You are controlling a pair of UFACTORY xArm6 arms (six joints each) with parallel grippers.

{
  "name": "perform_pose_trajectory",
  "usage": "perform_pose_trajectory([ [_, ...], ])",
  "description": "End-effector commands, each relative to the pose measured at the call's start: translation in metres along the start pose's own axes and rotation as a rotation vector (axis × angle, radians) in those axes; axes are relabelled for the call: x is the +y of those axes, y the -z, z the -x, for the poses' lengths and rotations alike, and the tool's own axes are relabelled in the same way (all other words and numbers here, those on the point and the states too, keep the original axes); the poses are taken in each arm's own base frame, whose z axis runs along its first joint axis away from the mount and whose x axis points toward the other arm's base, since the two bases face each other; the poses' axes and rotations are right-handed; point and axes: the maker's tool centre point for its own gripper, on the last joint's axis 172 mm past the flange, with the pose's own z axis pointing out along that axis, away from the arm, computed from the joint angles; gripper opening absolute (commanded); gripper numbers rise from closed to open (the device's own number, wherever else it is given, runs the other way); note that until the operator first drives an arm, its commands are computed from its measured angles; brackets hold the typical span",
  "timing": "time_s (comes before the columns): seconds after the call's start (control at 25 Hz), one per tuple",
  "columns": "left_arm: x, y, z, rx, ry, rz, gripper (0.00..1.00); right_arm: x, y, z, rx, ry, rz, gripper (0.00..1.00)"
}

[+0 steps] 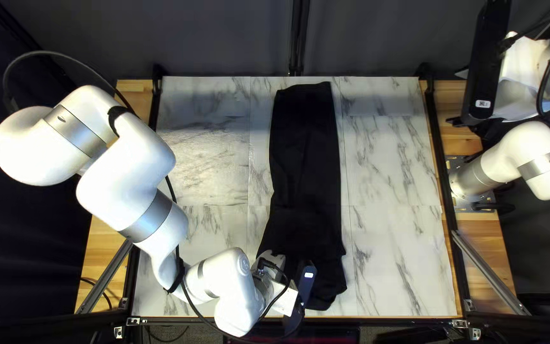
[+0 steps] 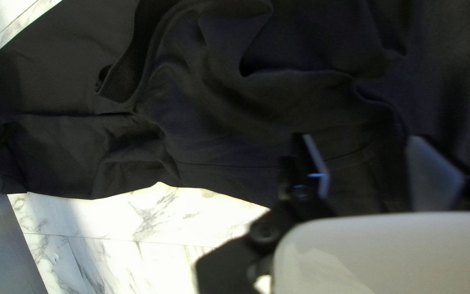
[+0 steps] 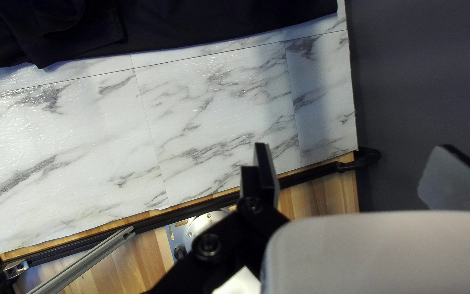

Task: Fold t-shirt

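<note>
Black T-shirt point(image 1: 305, 153) lies down the marbled tabletop's point(image 1: 389, 267) middle; left gripper point(image 2: 368, 163) gapes near its near edge, right gripper point(image 3: 352, 169) gapes off its right side. I'd pinch every layer before lifting.

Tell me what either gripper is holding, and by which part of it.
Nothing is held: the left gripper is open over the black t-shirt, its fingers apart with no cloth pinched; the right gripper is open, away from the shirt.
</note>
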Motion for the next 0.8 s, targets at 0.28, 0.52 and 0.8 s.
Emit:
perform_pose_trajectory([
  [0.28, 0.009, 0.015, 0.018, -0.017, 0.010, -0.011, 0.00, 0.000, 0.000, 0.000, 0.000, 0.000, 0.000, 1.00],
  [0.52, 0.015, 0.030, 0.026, -0.024, 0.027, -0.023, 0.00, 0.000, 0.000, 0.000, 0.000, 0.000, 0.000, 1.00],
  [0.8, 0.020, 0.042, 0.036, -0.032, 0.041, -0.030, 0.00, 0.000, 0.000, 0.000, 0.000, 0.000, 0.000, 1.00],
])
